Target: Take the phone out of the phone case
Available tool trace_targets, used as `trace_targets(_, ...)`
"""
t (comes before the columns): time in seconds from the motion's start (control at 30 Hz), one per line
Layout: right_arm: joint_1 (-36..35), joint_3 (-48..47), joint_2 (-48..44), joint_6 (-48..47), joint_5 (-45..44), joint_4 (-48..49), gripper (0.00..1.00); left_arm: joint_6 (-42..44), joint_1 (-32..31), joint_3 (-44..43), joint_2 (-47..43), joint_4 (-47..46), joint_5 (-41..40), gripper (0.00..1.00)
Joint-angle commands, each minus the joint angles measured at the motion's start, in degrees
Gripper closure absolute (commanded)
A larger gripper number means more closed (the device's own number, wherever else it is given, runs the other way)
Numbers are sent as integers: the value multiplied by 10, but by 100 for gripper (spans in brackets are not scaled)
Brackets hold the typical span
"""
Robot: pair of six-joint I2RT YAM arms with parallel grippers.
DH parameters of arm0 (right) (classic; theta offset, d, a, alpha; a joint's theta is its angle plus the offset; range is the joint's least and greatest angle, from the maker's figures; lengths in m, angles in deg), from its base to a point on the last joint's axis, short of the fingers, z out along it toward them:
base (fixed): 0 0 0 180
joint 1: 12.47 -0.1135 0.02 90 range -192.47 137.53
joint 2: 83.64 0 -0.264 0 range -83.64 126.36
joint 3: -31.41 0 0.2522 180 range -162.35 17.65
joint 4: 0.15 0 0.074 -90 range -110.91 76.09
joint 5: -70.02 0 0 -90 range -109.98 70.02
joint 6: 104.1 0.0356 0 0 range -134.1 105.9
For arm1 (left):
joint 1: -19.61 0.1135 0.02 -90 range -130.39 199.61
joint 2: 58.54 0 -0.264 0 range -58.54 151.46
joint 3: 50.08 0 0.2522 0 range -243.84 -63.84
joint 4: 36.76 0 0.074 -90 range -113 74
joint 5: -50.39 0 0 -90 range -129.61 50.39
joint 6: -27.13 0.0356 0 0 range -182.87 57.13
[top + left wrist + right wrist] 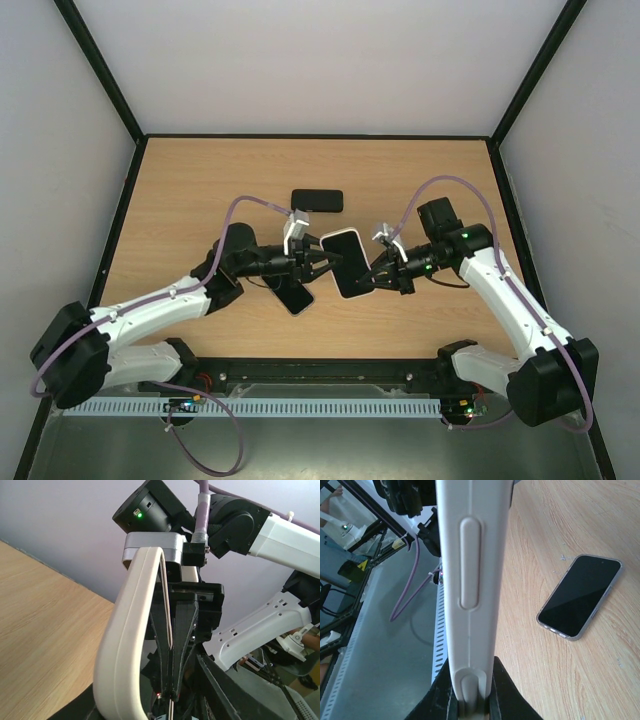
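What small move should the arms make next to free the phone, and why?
Probably the left fingers should close and pull the cream phone case edge slightly away from the phone while the right fingers hold firm. Only the right fingers grip the cased phone above the table, and the case still sits around the phone, so it is not freed yet.

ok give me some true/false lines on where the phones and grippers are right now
1. The left gripper and the right gripper both clamp the white phone case. False: only the right one does, the left is still part open.
2. The white phone case lies flat on the table. False: it is held up off it, between the two arms.
3. A bare phone lies screen up on the table. True.
4. The flat black item at the far side sits in the right gripper. False: it lies alone on the table, apart from both arms.
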Motion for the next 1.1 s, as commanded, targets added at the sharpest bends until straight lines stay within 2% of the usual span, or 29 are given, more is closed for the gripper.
trace_targets(0.0,-1,0,-8,16,20,24,98,7,-1,-13,13,-28,17,64)
trace_targets(0.2,-1,3,-9,27,13,35,98,4,-3,-22,29,-29,32,70)
trace_targets(0.43,-1,1,-8,23,-2,32,97,-20,-6,-36,46,-46,50,90)
trace_targets(0.47,-1,-3,-9,16,-11,27,94,-22,-4,-36,43,-44,44,92)
trace_targets(0.57,-1,-29,-6,-30,-59,-19,62,-30,9,-37,32,-40,48,97)
trace_targets(0.6,-1,-40,-4,-53,-78,-40,55,-32,15,-36,28,-40,54,97)
trace_targets(0.67,-1,-60,1,-108,-108,-85,44,-39,30,-35,17,-40,71,97)
trace_targets(0.73,-1,-73,6,-180,-128,-137,39,-45,42,-35,7,-40,86,97)
trace_targets(0.9,-1,-65,5,-227,-149,-165,39,-48,53,-50,-1,-16,122,97)
trace_targets(1.07,-2,-67,3,-235,-127,-170,47,-48,53,-66,0,-2,137,97)
